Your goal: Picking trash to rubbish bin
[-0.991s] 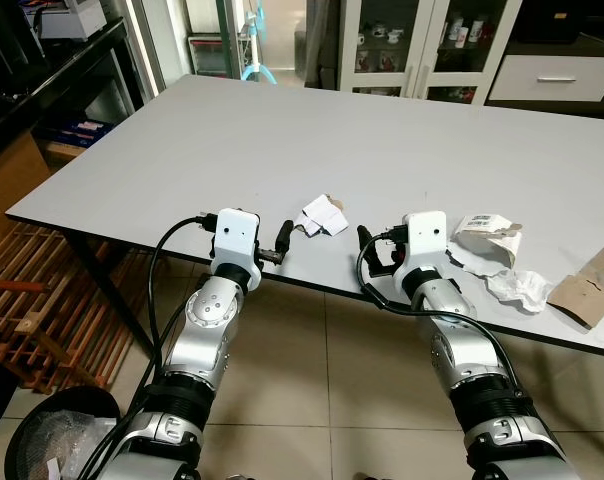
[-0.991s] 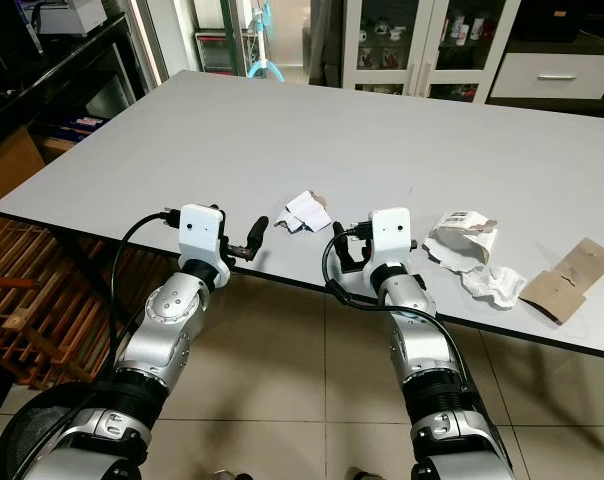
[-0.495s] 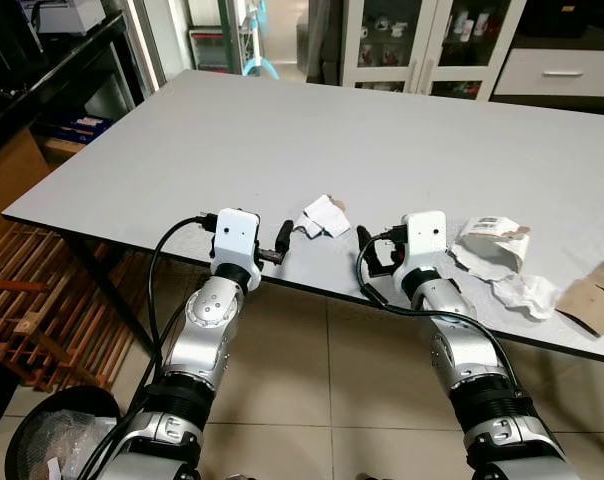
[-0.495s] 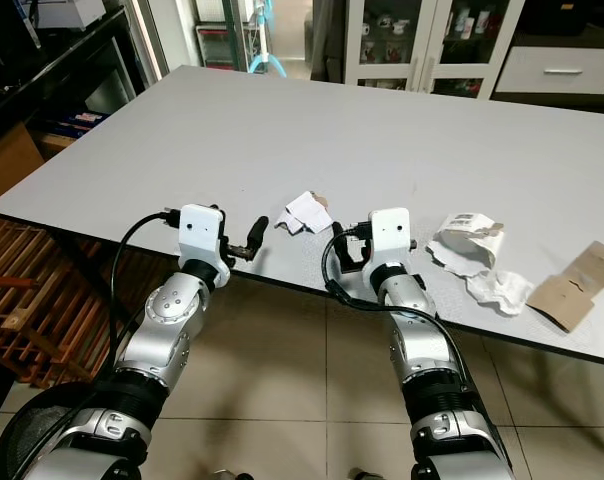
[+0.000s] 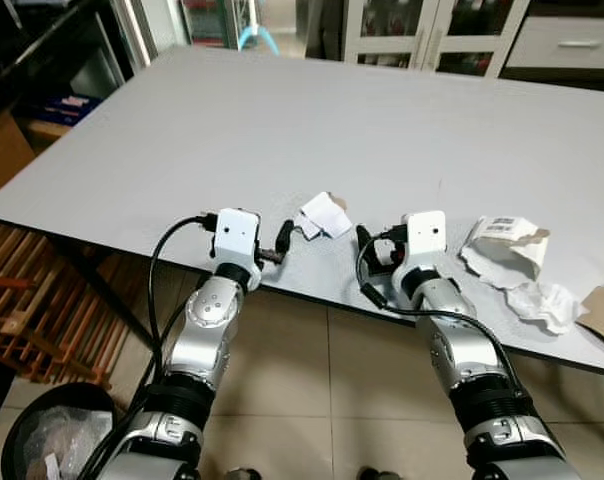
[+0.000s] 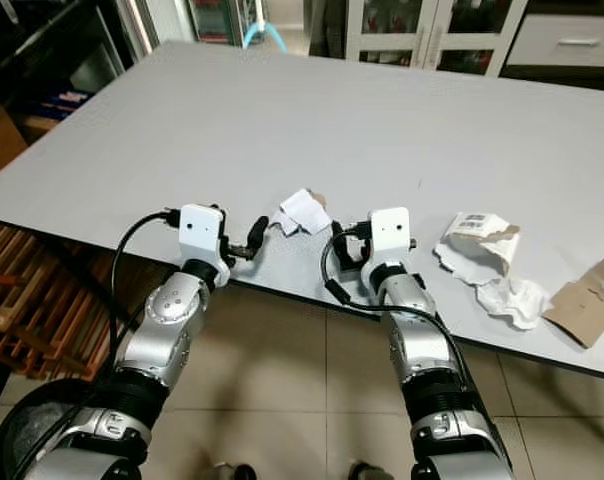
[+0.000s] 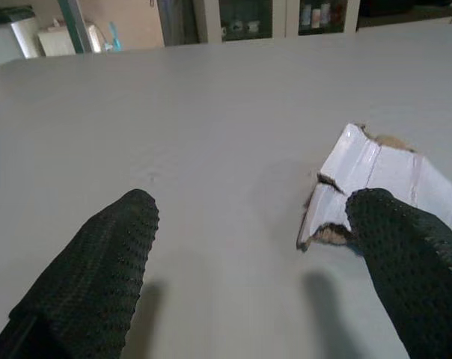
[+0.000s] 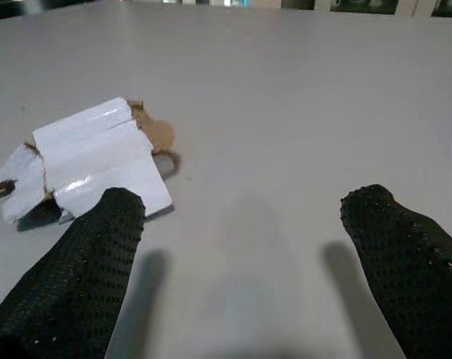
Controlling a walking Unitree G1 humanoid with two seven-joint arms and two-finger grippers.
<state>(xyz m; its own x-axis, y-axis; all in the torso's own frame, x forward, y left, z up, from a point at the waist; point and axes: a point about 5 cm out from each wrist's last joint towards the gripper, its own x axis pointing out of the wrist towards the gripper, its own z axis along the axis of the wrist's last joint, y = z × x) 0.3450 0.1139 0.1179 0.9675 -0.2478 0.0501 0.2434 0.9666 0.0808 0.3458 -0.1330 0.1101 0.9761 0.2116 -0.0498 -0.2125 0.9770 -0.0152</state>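
Camera view shifted forward and down since 1 s ago; both arms unchanged at the near table edge.

1. Grey table [image 5: 282, 120].
2. Torn white card scrap [image 5: 322, 216]: flat on table near front edge, between both grippers.
3. Left gripper [image 5: 285, 238]: fingers spread, empty, just left of scrap.
4. Right gripper [image 5: 367, 245]: fingers spread, empty, just right of scrap.
5. Crumpled white paper [image 5: 504, 243] and brown cardboard [image 6: 587, 300]: further right.
6. Black bin [image 5: 42, 440]: on floor, lower left.
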